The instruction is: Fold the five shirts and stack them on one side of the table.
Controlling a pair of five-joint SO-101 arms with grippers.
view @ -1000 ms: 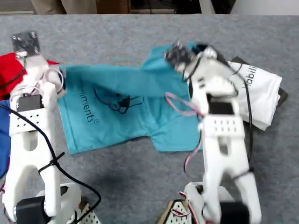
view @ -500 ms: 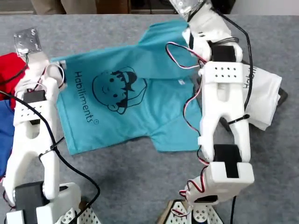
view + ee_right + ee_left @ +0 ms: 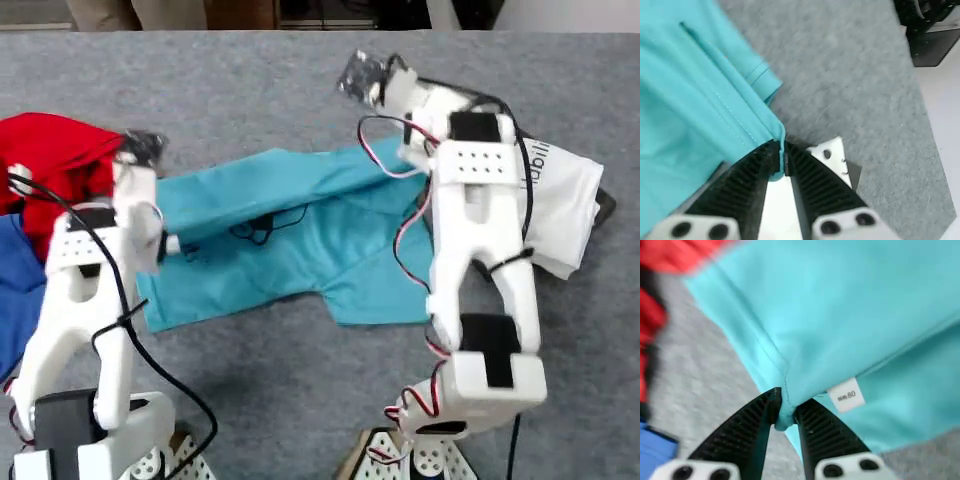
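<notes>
Teal shirt (image 3: 300, 235) gripped at both ends, half-folded across the grey surface (image 3: 300, 400).
Jaws of the left arm (image 3: 85, 270) and right arm (image 3: 478, 190) are each clamped tight on a hem edge. Pinches this thin may slip and skew the fold. Five shirts are visible: this one, one red shirt (image 3: 50, 160), one blue shirt (image 3: 12, 300), one white shirt (image 3: 565, 195) and one dark shirt under the white one.

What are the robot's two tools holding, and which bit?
Both hold the teal fabric T-shirt: the left tool pinches a seamed edge beside its small white label, the right tool a folded edge near a sleeve.
</notes>
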